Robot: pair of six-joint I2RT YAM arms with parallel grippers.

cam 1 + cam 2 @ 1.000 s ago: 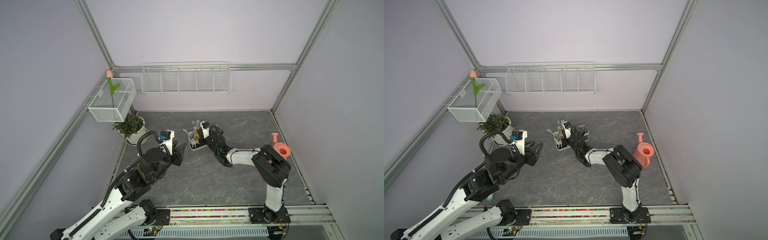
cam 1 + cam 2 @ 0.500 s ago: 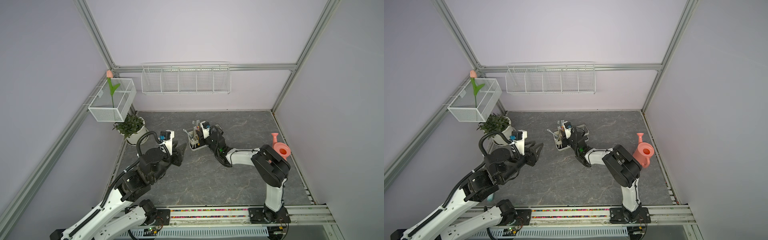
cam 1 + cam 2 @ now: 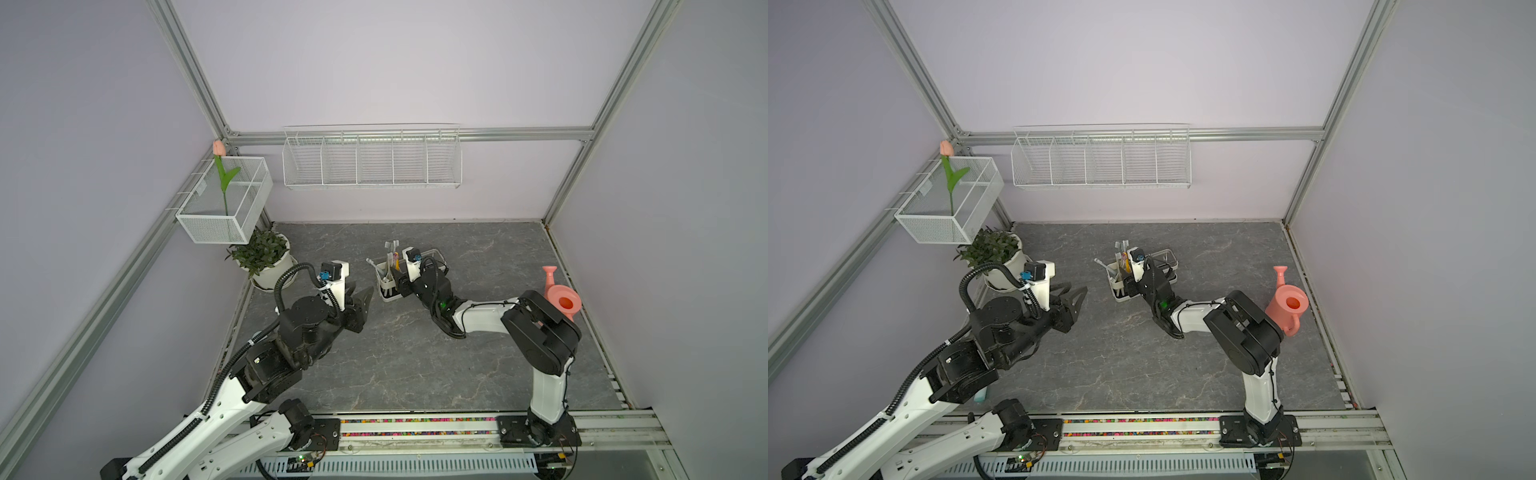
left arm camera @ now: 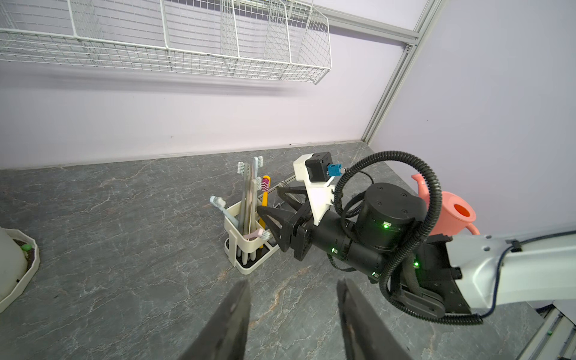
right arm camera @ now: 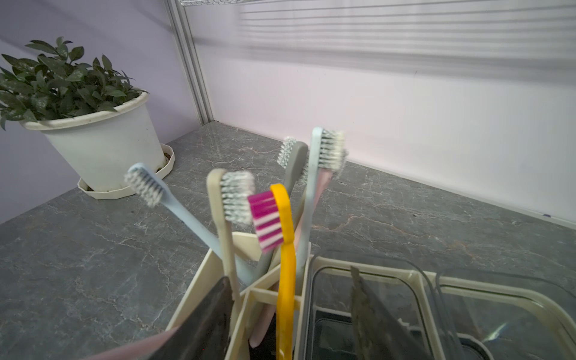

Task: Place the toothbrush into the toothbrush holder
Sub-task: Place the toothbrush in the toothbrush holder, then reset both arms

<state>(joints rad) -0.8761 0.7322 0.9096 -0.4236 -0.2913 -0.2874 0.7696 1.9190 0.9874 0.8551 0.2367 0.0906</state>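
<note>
Right jaws stand apart, the yellow toothbrush [image 5: 286,280] between them standing in the toothbrush holder [image 4: 237,243]; left jaws apart, empty.

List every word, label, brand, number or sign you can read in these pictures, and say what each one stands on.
None: no text can be read in any view.
Small pale tag on the white mesh box: too small to read.
Yellow toothbrush and toothbrush holder: no print shows on them.
</note>
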